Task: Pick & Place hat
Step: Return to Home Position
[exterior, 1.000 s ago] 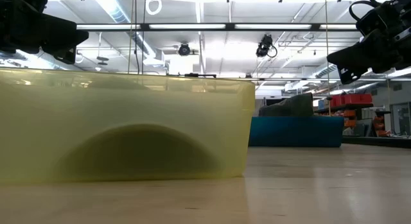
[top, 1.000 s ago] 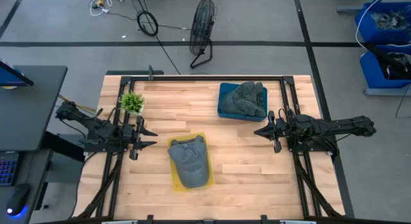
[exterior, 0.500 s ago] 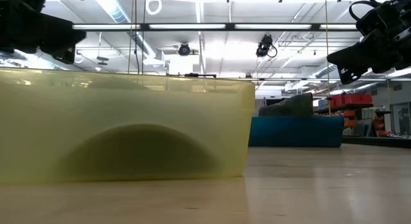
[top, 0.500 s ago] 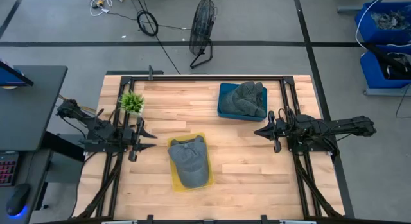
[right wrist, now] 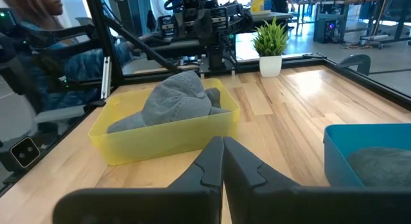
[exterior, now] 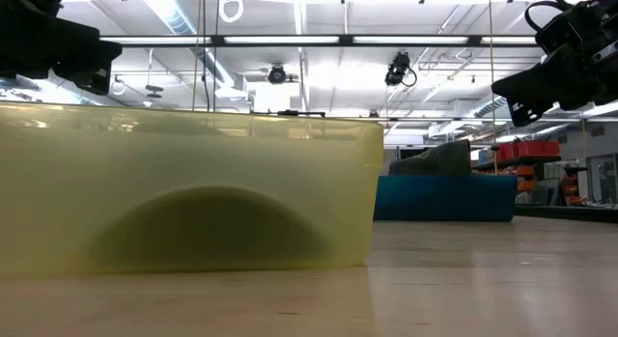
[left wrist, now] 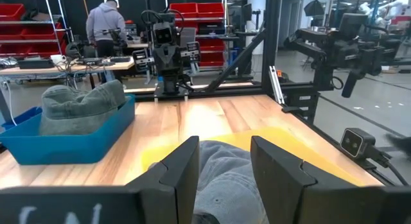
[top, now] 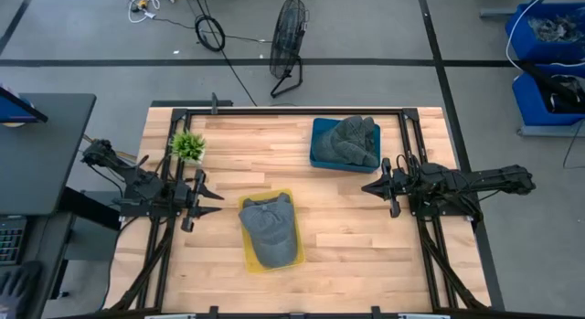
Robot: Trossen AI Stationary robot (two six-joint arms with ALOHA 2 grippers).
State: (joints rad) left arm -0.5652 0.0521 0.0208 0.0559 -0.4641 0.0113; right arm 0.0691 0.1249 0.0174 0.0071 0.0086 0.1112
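Observation:
A grey cap [top: 269, 229] lies in a yellow bin [top: 291, 198] at the table's near middle; it also shows in the right wrist view [right wrist: 176, 99] and the left wrist view [left wrist: 225, 169]. More grey hats [top: 352, 141] sit in a blue bin [top: 317, 143] near the far edge. My left gripper [top: 214, 196] hovers open above the table, left of the yellow bin. My right gripper [top: 367, 186] hovers shut to the right, near the blue bin. Neither touches anything.
A small potted plant [top: 188, 147] stands at the far left of the table. Black frame rails [top: 292, 111] run along the table's edges. Bare wood lies between the two bins and along the near edge. A person [left wrist: 106, 24] stands in the room beyond.

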